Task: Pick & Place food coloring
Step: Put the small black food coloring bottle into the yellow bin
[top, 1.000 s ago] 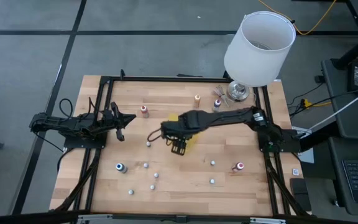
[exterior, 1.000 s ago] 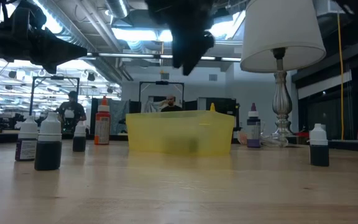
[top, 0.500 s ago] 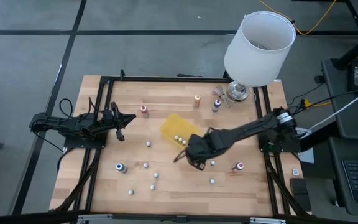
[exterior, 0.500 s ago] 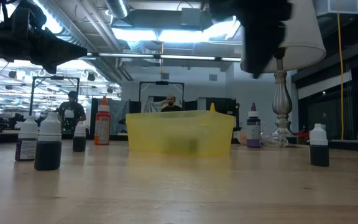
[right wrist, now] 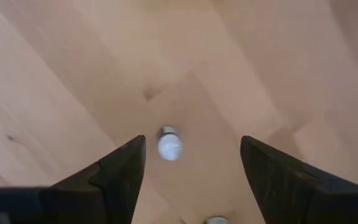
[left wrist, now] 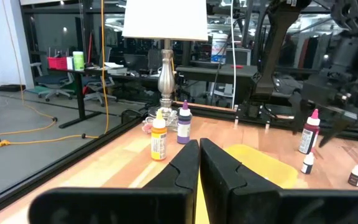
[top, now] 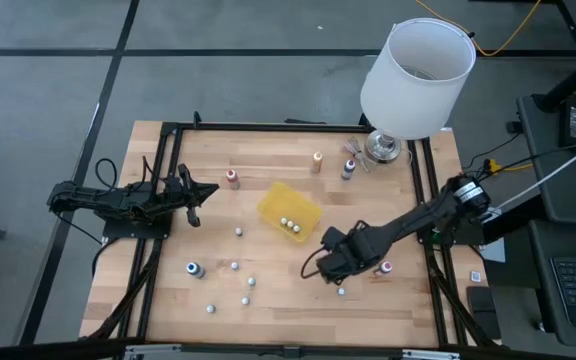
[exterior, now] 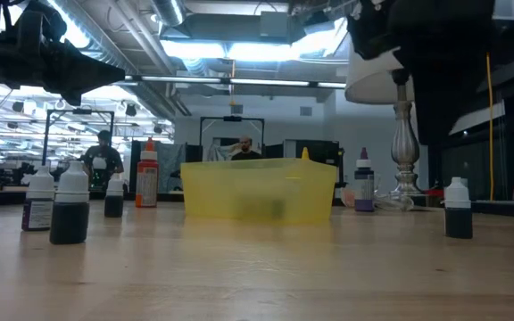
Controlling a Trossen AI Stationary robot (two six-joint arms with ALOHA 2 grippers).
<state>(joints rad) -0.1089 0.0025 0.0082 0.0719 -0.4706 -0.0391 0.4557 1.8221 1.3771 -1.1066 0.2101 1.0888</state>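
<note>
The table point(top: 268, 300) is pale wood in butcher-block strips, smooth and matte, framed by black rails. On it sits a tray point(top: 289, 210) of translucent yellow plastic, rectangular and shallow-walled, turned at an angle; a few white-capped bottles point(top: 290, 224) lie inside it. The rest of the food coloring is scattered: small cylindrical dropper bottles, mostly with white caps and dark or clear bodies. One point(top: 194, 268) near the left front has a blue top, one point(top: 385, 267) at the right a red cap, and others point(top: 243, 300) dot the front of the table. At the back stand taller bottles: red-capped point(top: 232, 178), orange point(top: 317, 160) and purple point(top: 349, 169).

A lamp point(top: 415, 75) with a white drum shade and turned silver stem stands at the back right corner. The floor below is grey concrete; the low view looks into a workshop with ceiling lights, where two people stand far behind.

The right gripper point(right wrist: 179, 163) hangs directly over a white-capped bottle point(right wrist: 170, 144) on bare wood, its dark wedge-shaped fingers point(right wrist: 124, 169) spread wide to either side, holding nothing. In the high view that arm reaches to the front centre, beside another white cap point(top: 341, 291).

The left gripper point(left wrist: 199, 163) waits at the left edge, fingers pressed together, empty, pointing toward the tray.
</note>
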